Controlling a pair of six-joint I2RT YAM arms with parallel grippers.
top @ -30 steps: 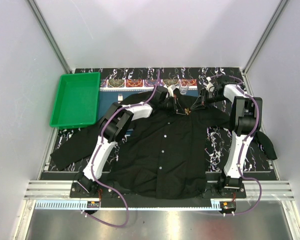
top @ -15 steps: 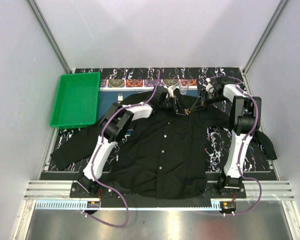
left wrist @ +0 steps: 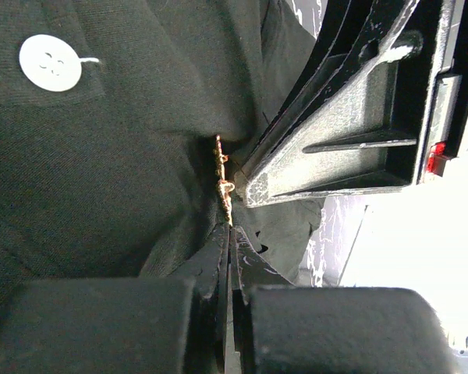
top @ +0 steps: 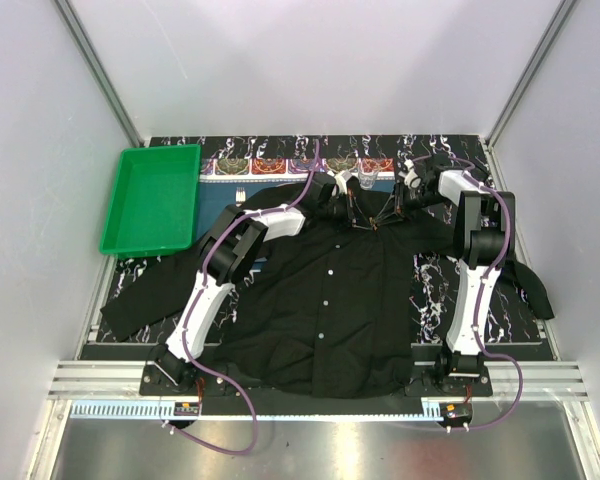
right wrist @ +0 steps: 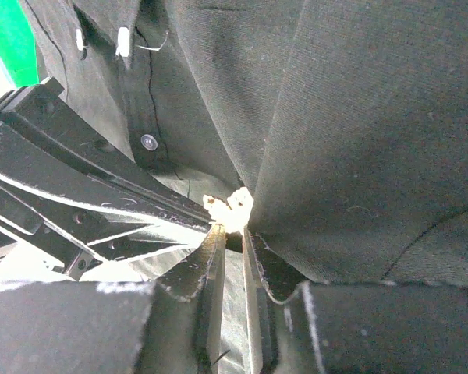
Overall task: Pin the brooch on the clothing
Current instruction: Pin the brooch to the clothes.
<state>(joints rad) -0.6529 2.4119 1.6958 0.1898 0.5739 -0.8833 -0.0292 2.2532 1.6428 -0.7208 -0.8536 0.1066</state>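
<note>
We saw a black marbled table (top: 435,275) filling the middle of the top view. A green tray (top: 160,150) lay on it at the upper left. A black shirt (top: 330,310) lay spread across the centre, one sleeve running to the lower left and the other to the right edge. Along the table's far side lay a patterned mat (top: 280,165), and the shirt's collar overlapped its near edge.

Shirt (top: 340,300) plain black; buttons (left wrist: 50,62) white. Brooch (left wrist: 222,183) golden-yellow. Tray (top: 150,205) bright green. Tabletop (top: 435,280) black, white marble veining. Arms (top: 208,290) white and black; cables (top: 230,440) purple.
</note>
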